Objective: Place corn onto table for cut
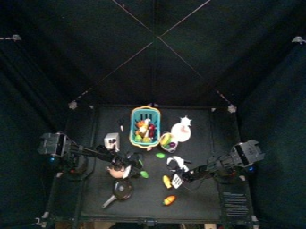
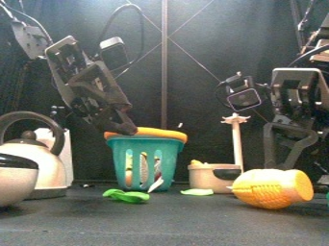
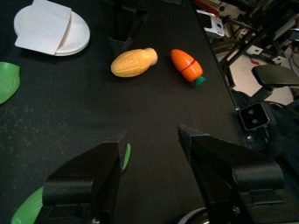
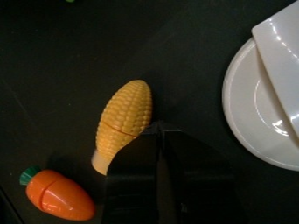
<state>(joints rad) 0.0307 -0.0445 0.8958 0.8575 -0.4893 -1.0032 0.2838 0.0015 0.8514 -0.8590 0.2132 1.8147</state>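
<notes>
right gripper: jaws nearly shut, holding nothing | corn: lying on the table just ahead of those jaws, long axis roughly in line with them | carrot beside | left gripper: wide open, empty, farther off

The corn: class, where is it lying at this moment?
The corn lies flat on the black table. In the right wrist view it sits between the orange carrot and the white plate, just ahead of the right gripper.
</notes>
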